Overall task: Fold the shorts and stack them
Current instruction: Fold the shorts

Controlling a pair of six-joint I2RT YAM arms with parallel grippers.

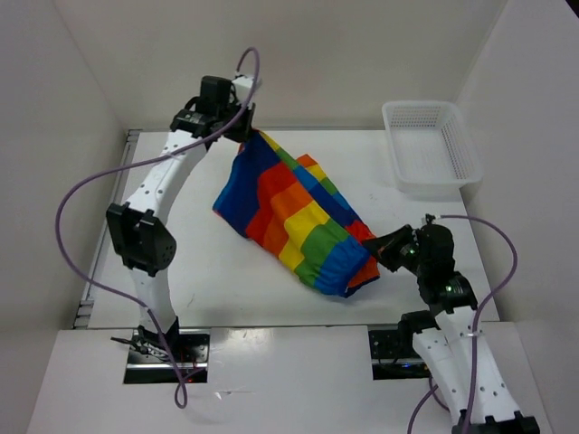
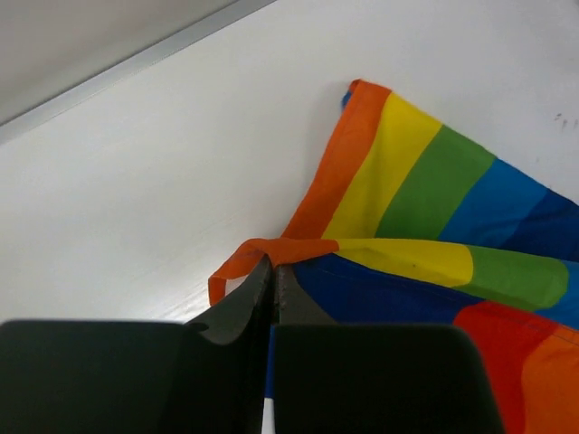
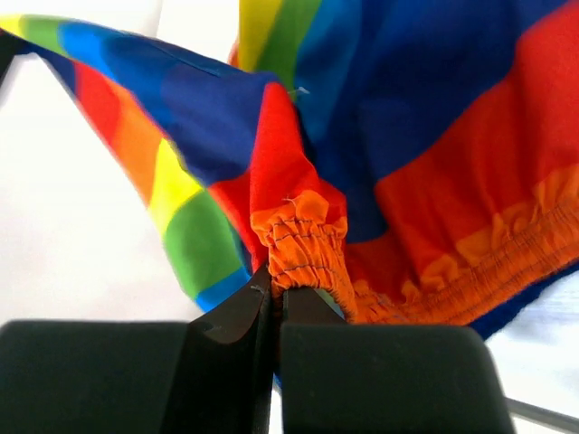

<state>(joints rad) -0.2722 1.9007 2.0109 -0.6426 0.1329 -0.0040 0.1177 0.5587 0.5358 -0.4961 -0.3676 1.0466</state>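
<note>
Stretched over the middle of the table (image 1: 226, 280), partly resting on it: one pair of shorts (image 1: 294, 217). Pinched at a far corner by the left gripper (image 2: 274, 271) and at the orange part of the gathered waistband by the right gripper (image 3: 276, 294), both pressed together on cloth. Likely to slip from either thin pinch if pulled too taut, or to land bunched if slackened unevenly. Counted: one pair of shorts, two grippers, one basket (image 1: 434, 183), well apart.

The shorts (image 1: 294, 217) are all broad rainbow blocks: dark blue, red, orange, yellow, green and a lighter blue, so 6 shades. The gathered waistband (image 3: 303, 244) is part orange, part blue. The mesh basket (image 1: 418, 105) off to the right of the shorts is plain white, same as the table (image 1: 199, 262) under them. The left arm (image 1: 161, 181) beside the shorts is white with black joints.
</note>
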